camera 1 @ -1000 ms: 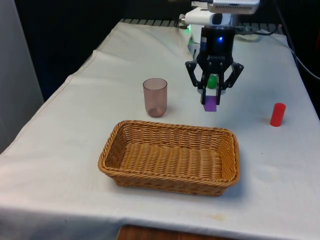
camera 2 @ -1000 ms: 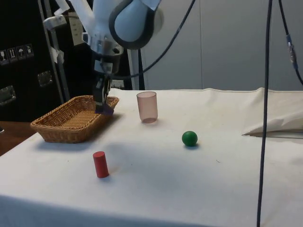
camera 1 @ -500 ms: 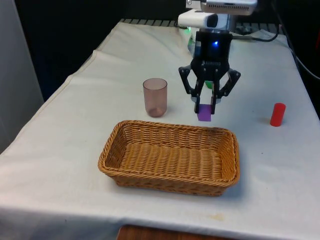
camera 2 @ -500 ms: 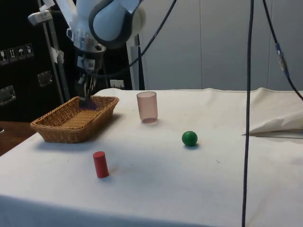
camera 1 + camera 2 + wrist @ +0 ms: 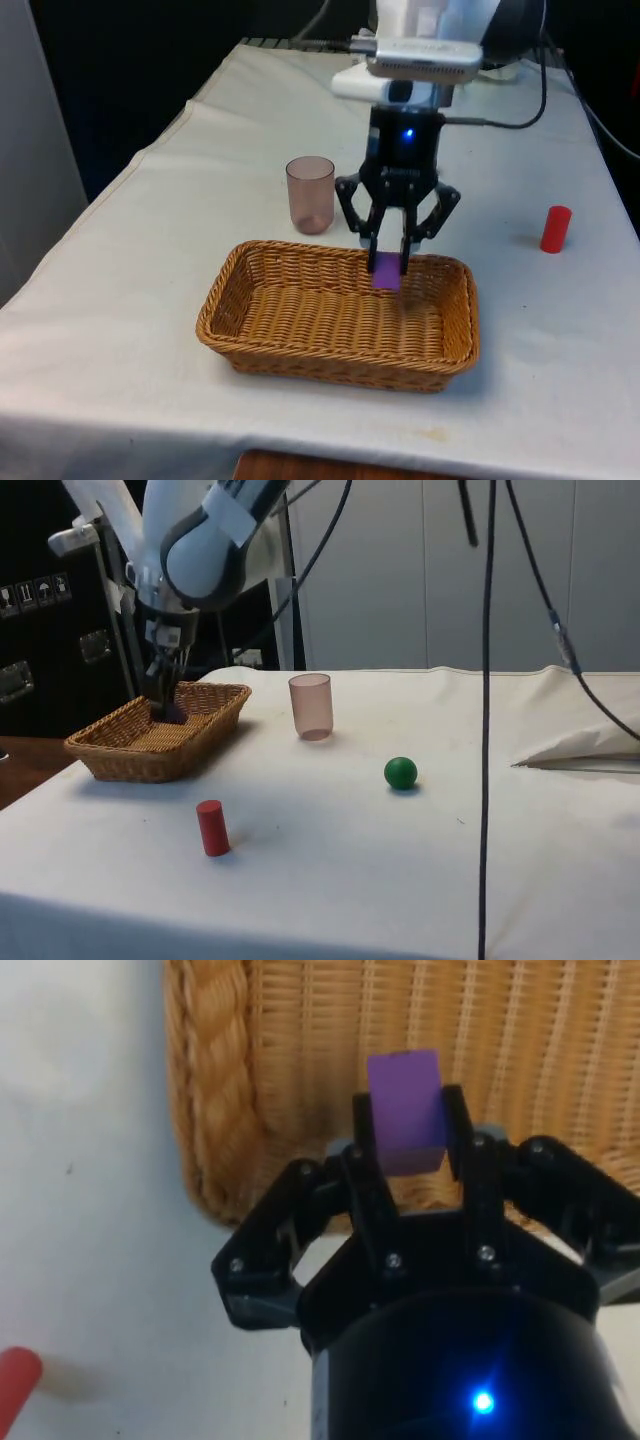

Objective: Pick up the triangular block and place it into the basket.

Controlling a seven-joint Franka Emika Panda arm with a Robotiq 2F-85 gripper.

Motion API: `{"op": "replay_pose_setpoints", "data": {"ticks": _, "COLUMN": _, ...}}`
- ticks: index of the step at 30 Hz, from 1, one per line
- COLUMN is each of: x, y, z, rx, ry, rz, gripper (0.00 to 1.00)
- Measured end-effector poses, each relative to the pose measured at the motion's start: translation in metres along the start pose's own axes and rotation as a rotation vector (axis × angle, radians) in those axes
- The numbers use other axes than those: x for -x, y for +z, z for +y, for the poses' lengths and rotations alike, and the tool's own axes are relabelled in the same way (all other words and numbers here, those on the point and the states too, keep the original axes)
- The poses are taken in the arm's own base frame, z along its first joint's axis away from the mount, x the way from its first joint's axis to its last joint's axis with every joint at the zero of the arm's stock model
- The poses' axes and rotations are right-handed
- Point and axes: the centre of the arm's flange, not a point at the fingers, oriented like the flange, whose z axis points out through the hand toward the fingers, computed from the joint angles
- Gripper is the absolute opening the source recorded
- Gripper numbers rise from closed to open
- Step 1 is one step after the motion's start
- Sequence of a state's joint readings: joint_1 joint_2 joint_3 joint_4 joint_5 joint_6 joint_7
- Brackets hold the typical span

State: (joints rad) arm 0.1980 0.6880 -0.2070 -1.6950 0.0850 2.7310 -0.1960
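I held the purple triangular block (image 5: 405, 1110) clamped by its flat sides between my fingers (image 5: 463, 1135), just over the basket (image 5: 225, 300) near its far rim; it looked light, rigid, smooth-faced, unlikely to break

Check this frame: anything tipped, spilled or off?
Nothing stands out. The gripper holds the purple block over the basket; the cup and red cylinder stand upright, and the green ball rests on the cloth.

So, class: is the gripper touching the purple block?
Touching. In the wrist view the gripper has its two fingers pressed against opposite sides of the purple block, above the basket.
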Motion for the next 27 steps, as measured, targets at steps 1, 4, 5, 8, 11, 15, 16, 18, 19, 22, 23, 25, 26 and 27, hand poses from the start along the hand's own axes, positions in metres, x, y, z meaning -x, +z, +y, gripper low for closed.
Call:
{"op": "replay_pose_setpoints", "data": {"ticks": 1, "x": -0.001, "y": 0.005, "z": 0.001, "rx": -0.001, "ry": 0.001, "rz": -0.001, "gripper": 0.33}}
{"op": "replay_pose_setpoints", "data": {"ticks": 4, "x": -0.002, "y": 0.02, "z": 0.008, "rx": -0.002, "ry": 0.005, "rz": -0.002, "gripper": 0.33}}
{"op": "replay_pose_setpoints", "data": {"ticks": 5, "x": -0.002, "y": 0.024, "z": 0.01, "rx": -0.002, "ry": 0.005, "rz": -0.003, "gripper": 0.33}}
{"op": "replay_pose_setpoints", "data": {"ticks": 8, "x": -0.001, "y": 0.032, "z": 0.015, "rx": -0.003, "ry": 0.01, "rz": -0.005, "gripper": 0.33}}
{"op": "replay_pose_setpoints", "data": {"ticks": 11, "x": 0.001, "y": 0.043, "z": 0.021, "rx": -0.006, "ry": 0.014, "rz": -0.008, "gripper": 0.33}}
{"op": "replay_pose_setpoints", "data": {"ticks": 15, "x": -0.002, "y": 0.049, "z": 0.026, "rx": -0.013, "ry": 0.02, "rz": 0.002, "gripper": 0.33}}
{"op": "replay_pose_setpoints", "data": {"ticks": 16, "x": -0.004, "y": 0.048, "z": 0.026, "rx": -0.014, "ry": 0.022, "rz": 0.004, "gripper": 0.34}}
{"op": "replay_pose_setpoints", "data": {"ticks": 18, "x": -0.004, "y": 0.048, "z": 0.026, "rx": -0.015, "ry": 0.024, "rz": 0.004, "gripper": 0.37}}
{"op": "replay_pose_setpoints", "data": {"ticks": 19, "x": -0.005, "y": 0.048, "z": 0.025, "rx": -0.016, "ry": 0.023, "rz": 0.006, "gripper": 0.41}}
{"op": "replay_pose_setpoints", "data": {"ticks": 22, "x": -0.005, "y": 0.049, "z": 0.025, "rx": -0.017, "ry": 0.025, "rz": 0.006, "gripper": 0.58}}
{"op": "replay_pose_setpoints", "data": {"ticks": 23, "x": -0.005, "y": 0.049, "z": 0.024, "rx": -0.018, "ry": 0.025, "rz": 0.006, "gripper": 0.63}}
{"op": "replay_pose_setpoints", "data": {"ticks": 25, "x": -0.005, "y": 0.048, "z": 0.024, "rx": -0.018, "ry": 0.025, "rz": 0.007, "gripper": 0.72}}
{"op": "replay_pose_setpoints", "data": {"ticks": 26, "x": -0.005, "y": 0.048, "z": 0.024, "rx": -0.018, "ry": 0.025, "rz": 0.007, "gripper": 0.72}}
{"op": "replay_pose_setpoints", "data": {"ticks": 27, "x": -0.005, "y": 0.048, "z": 0.024, "rx": -0.018, "ry": 0.025, "rz": 0.007, "gripper": 0.77}}
